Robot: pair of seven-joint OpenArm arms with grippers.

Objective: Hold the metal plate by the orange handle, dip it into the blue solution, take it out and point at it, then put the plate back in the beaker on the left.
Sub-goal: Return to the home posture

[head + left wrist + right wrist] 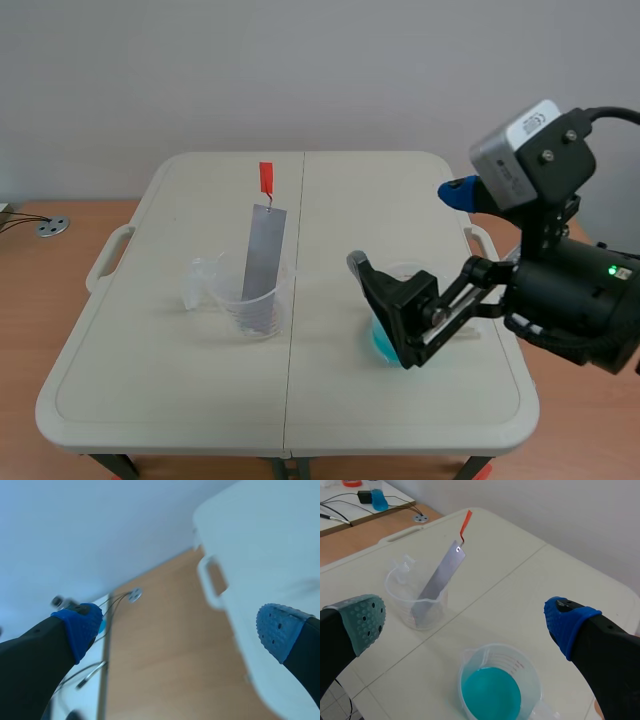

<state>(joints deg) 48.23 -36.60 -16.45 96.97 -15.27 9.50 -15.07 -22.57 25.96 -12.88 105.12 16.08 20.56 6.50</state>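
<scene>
A long grey metal plate point(264, 262) leans upright in a clear beaker point(250, 300) left of the table's middle, its orange handle point(266, 178) sticking up at the top. A second clear beaker with blue solution point(385, 340) stands to the right. My right gripper point(405, 226) hangs open over the blue beaker, holding nothing. In the right wrist view the plate point(439, 577), its handle point(466, 522) and the blue solution point(495, 685) lie ahead of and below the open gripper point(467, 622). My left gripper point(180, 627) is open and off the table's side, over the wooden desk.
The white folding table point(400, 190) has a handle loop point(108, 255) at its left edge. A clear plastic handle juts from the left beaker. A metal disc point(52, 227) and cables point(107, 607) lie on the wooden desk to the left.
</scene>
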